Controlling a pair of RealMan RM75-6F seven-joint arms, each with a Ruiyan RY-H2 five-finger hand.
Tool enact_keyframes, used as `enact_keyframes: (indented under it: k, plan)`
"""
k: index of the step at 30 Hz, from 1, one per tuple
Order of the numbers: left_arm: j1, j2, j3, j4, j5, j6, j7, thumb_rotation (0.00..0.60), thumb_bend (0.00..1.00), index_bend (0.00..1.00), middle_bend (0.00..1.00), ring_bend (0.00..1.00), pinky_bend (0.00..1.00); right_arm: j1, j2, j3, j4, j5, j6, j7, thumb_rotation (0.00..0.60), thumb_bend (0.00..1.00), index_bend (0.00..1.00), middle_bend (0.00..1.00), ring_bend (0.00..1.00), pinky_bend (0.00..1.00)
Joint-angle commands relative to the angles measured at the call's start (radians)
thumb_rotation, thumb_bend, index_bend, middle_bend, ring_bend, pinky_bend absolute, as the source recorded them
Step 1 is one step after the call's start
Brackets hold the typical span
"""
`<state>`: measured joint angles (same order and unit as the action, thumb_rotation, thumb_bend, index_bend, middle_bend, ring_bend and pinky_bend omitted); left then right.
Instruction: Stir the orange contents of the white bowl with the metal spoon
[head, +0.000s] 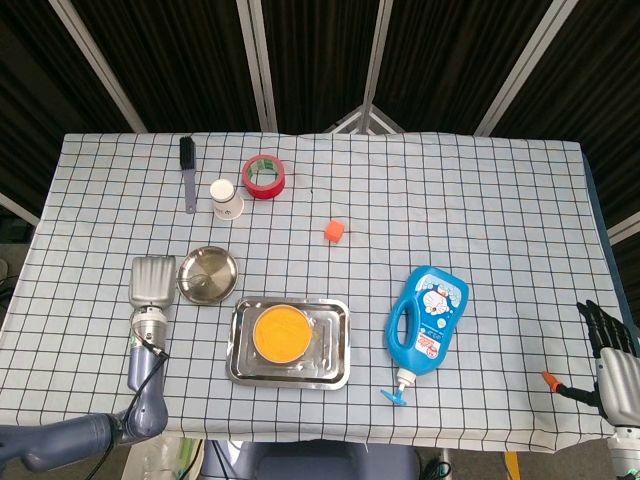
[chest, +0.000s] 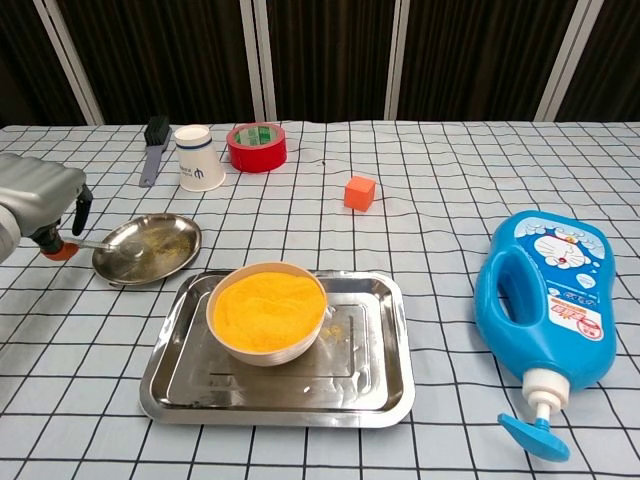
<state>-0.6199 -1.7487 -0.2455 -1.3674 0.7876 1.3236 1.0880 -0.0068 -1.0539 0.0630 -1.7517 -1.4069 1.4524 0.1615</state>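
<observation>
Spoon (chest: 95, 243) with an orange-tipped handle is gripped by the left hand (chest: 35, 200), its bowl end lying in the small metal dish (chest: 150, 247); both views show the bowl end there, and from the head view the left hand (head: 151, 280) sits just beside the dish (head: 208, 275). Right of the dish, the white bowl (chest: 267, 312) of orange contents stands in the left part of the steel tray (chest: 370, 370), apart from the hand. The right hand (head: 612, 355) appears only in the head view, off the table's right edge with dark fingers upward; it is open. A blue detergent bottle (head: 428, 318) lies right of the tray. Far behind sit an orange cube (head: 334, 231), red tape roll (head: 264, 176), paper cup (head: 227, 199) and brush (head: 187, 170), leaving wide open cloth across the right half.
</observation>
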Motion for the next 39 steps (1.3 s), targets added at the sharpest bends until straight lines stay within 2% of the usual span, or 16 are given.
enact_keyframes:
  k: [1,8,14,16,19,22,24,27,29,31,35,39]
  plan:
    - [-0.002,-0.004,-0.001,0.002,-0.008,0.0,-0.001,0.6,0.4,0.64,1.0,0.97,1.0,0.0,0.0,0.0,0.0,-0.001,0.001,0.0,0.6,0.2,0.0,0.0,0.0,0.0]
    - [-0.007,0.0,-0.009,-0.011,-0.034,0.003,-0.002,0.6,0.31,0.45,1.0,0.95,1.0,-0.001,0.0,0.0,-0.001,0.0,0.002,0.0,0.6,0.2,0.0,0.0,0.0,0.0]
    - [0.009,0.045,-0.003,-0.068,-0.005,0.019,-0.051,0.6,0.31,0.37,0.94,0.91,0.98,-0.002,0.003,0.001,0.001,0.001,0.002,0.007,0.6,0.2,0.0,0.0,0.0,0.0]
    - [0.028,0.082,0.011,-0.114,0.027,0.028,-0.091,0.6,0.29,0.34,0.88,0.86,0.93,-0.002,0.004,0.001,0.003,0.001,0.002,0.009,0.6,0.2,0.0,0.0,0.0,0.0]
    - [0.067,0.151,0.048,-0.196,0.103,0.05,-0.162,0.6,0.27,0.29,0.72,0.73,0.8,-0.002,0.004,0.0,0.005,0.0,0.0,0.009,0.6,0.2,0.0,0.0,0.0,0.0]
    - [0.13,0.246,0.112,-0.289,0.23,0.103,-0.262,0.6,0.25,0.22,0.49,0.54,0.62,-0.002,0.004,-0.002,0.007,-0.004,0.0,0.005,0.6,0.2,0.0,0.0,0.0,0.0]
    - [0.178,0.304,0.161,-0.344,0.311,0.145,-0.333,0.6,0.22,0.14,0.29,0.34,0.42,-0.002,0.005,-0.004,0.008,-0.006,-0.001,0.0,0.6,0.2,0.0,0.0,0.0,0.0]
    - [0.251,0.383,0.24,-0.404,0.404,0.193,-0.428,0.6,0.16,0.03,0.08,0.1,0.2,-0.001,0.007,-0.007,0.007,-0.006,-0.005,-0.008,0.6,0.2,0.0,0.0,0.0,0.0]
    - [0.291,0.429,0.29,-0.426,0.451,0.212,-0.477,0.6,0.13,0.0,0.01,0.02,0.08,0.0,0.006,-0.007,0.008,-0.007,-0.003,-0.018,0.6,0.2,0.0,0.0,0.0,0.0]
    - [0.339,0.487,0.35,-0.454,0.496,0.229,-0.538,0.6,0.12,0.0,0.0,0.0,0.02,-0.001,0.002,-0.007,0.01,-0.013,0.005,-0.036,0.6,0.2,0.0,0.0,0.0,0.0]
    - [0.402,0.561,0.407,-0.453,0.58,0.276,-0.646,0.6,0.12,0.0,0.0,0.0,0.0,-0.001,-0.009,-0.003,0.018,-0.026,0.024,-0.064,0.6,0.2,0.0,0.0,0.0,0.0]
    - [0.457,0.6,0.44,-0.42,0.638,0.319,-0.741,0.6,0.12,0.0,0.0,0.0,0.0,-0.001,-0.02,-0.001,0.024,-0.029,0.031,-0.075,0.6,0.2,0.0,0.0,0.0,0.0]
